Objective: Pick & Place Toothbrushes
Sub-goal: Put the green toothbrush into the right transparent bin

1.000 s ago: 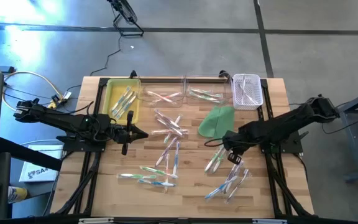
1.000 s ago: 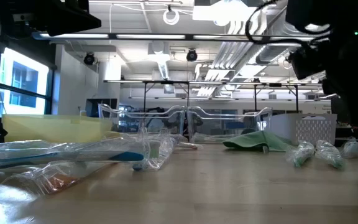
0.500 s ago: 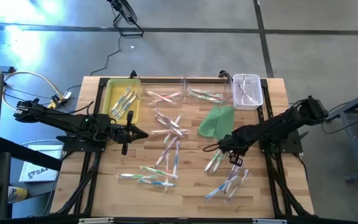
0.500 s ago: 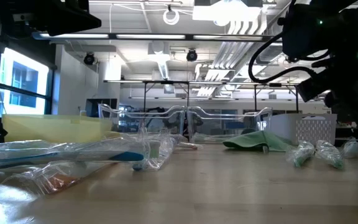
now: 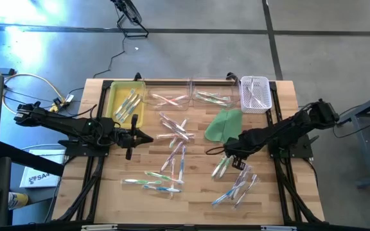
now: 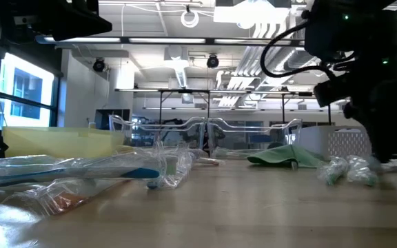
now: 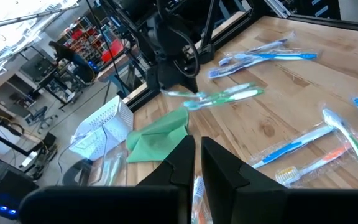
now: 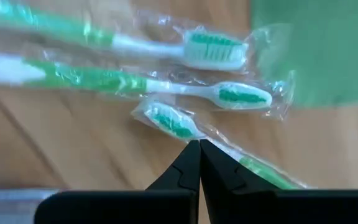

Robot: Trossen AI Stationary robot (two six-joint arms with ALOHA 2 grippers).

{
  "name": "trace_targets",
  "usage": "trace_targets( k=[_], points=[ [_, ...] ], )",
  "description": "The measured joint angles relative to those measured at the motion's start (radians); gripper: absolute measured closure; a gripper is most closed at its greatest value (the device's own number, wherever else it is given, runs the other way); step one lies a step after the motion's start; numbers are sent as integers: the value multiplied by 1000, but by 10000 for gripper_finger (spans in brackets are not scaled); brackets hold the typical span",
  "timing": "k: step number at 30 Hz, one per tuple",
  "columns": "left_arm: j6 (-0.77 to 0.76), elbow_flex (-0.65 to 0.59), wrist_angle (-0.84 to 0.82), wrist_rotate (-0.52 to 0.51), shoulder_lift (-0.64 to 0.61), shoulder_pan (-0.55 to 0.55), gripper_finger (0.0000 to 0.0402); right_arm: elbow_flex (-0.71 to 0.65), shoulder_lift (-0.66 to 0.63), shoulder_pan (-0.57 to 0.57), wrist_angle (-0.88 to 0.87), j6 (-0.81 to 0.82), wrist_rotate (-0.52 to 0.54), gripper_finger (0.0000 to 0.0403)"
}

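The right gripper (image 5: 229,153) hangs low over the green-handled toothbrushes (image 8: 219,93) beside the green cloth (image 5: 224,124), fingers pressed together with nothing between them, probably lining up a pick. The left gripper (image 5: 135,136) waits, clenched and empty, near the yellow tray (image 5: 113,97). More toothbrushes (image 5: 172,157) lie scattered across the worktop (image 5: 198,192). The yellow tray, two clear bins (image 5: 191,94) and the white basket (image 5: 255,94) each hold a few already.

high: straight down, whole table (image 5: 108,192) | low: table-level | wrists: forward, close | shared: green cloth (image 5: 223,125)
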Motion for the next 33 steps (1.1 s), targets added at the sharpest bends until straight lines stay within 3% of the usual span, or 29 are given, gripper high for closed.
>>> trace_targets(
  k=[12, 16, 25, 33],
  points=[
    [-1, 0, -24, 0, 0, 0, 380, 0, 0, 0, 306, -54, -18, 401],
    [-1, 0, -24, 0, 0, 0, 380, 0, 0, 0, 334, -54, -55, 401],
    [-3, 0, -24, 0, 0, 0, 380, 68, 0, 18, 240, -187, 1, 401],
    [-3, 0, -24, 0, 0, 0, 380, 217, 9, 23, -118, -313, 69, 401]
  ],
)
